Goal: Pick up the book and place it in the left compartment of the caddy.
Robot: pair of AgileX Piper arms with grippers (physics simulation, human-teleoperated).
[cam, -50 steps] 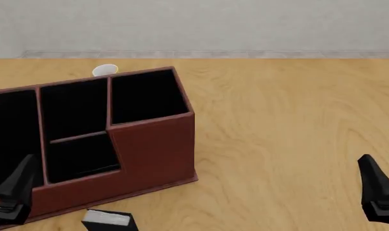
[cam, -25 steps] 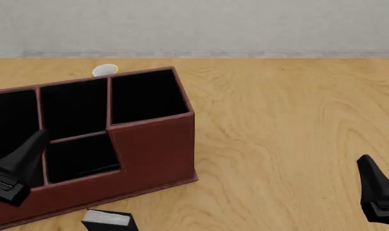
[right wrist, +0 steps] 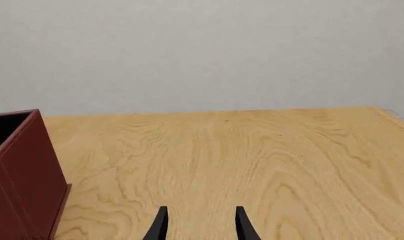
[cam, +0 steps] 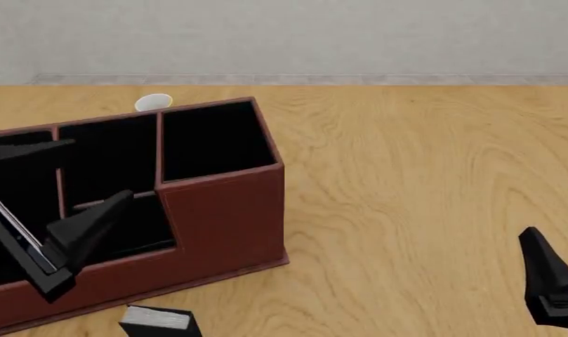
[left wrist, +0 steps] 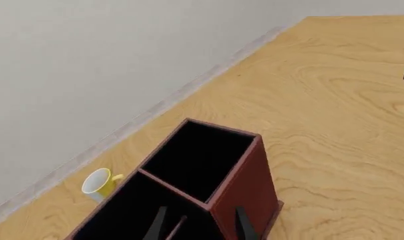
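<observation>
Book [cam: 157,320]: flat on tabletop [cam: 415,182], just before caddy [cam: 222,217].
Left fingers [left wrist: 241,226]: spread apart, above caddy.
Right fingers [right wrist: 242,225]: spread apart, empty.

Bright, even, sharp renders — soft shadows, no glare.

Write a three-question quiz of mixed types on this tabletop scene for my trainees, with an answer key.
1. True or false: the book already lies inside the caddy.
2. Multiple choice: the cup stands (A) inside the caddy, (B) behind the caddy on the table, (C) in the right end effector.
3. Fill in: the left end effector is above the ____.

Key: 1 false, it lies on the table in front of the caddy; 2 B; 3 caddy.
</observation>
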